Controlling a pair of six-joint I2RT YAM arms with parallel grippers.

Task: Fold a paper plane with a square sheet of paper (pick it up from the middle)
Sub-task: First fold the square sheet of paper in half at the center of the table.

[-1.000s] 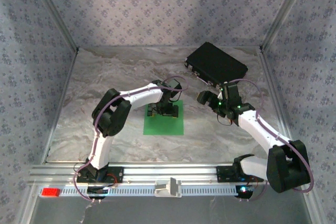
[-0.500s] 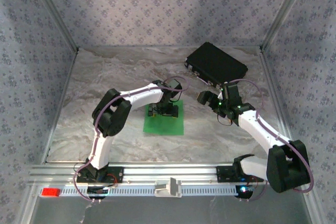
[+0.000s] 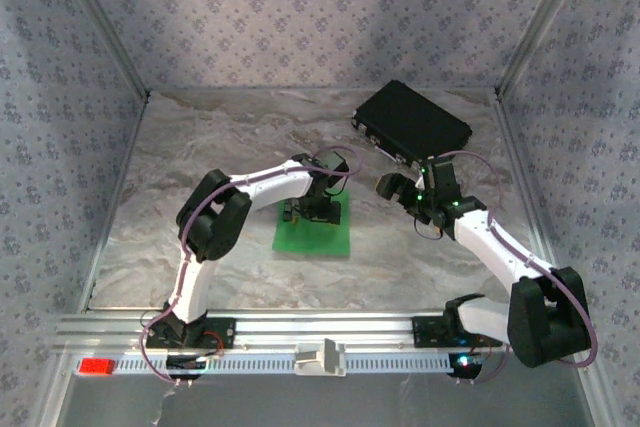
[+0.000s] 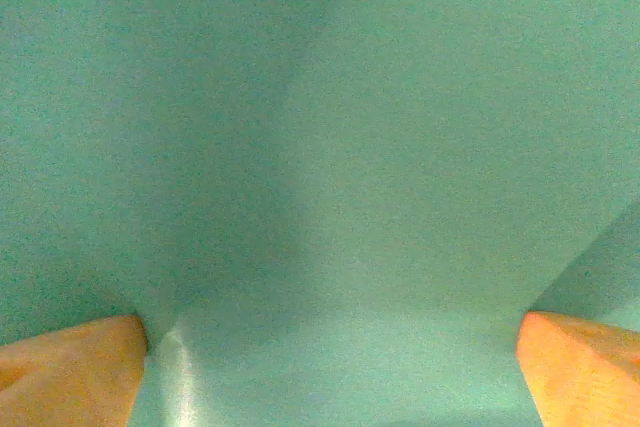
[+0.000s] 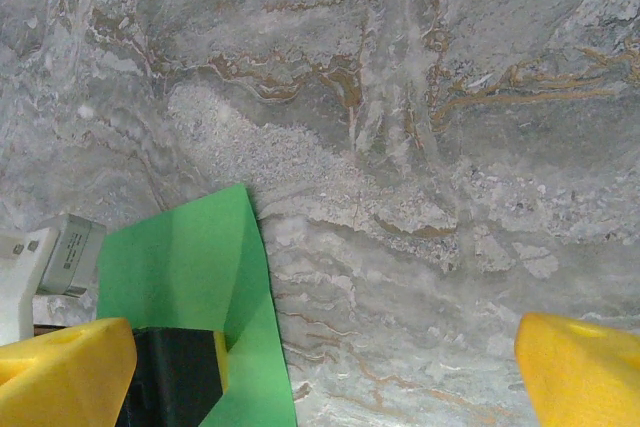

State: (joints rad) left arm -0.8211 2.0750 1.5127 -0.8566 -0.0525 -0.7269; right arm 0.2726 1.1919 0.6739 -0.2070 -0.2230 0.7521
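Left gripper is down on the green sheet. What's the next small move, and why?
Probably close the left gripper gently, to pinch up a ridge of the square sheet of paper. Its fingertips stand wide apart with green paper spanning the gap between them, and the sheet lies on the table. The right gripper hangs open off to the sheet's right.

Left edge open, far right corner crowded

The table lies bare along its left edge and far left corner. The black case fills the far right corner. The right gripper hangs just before it, leaving a narrow gap to the left gripper, low over the green sheet of paper at mid-table.
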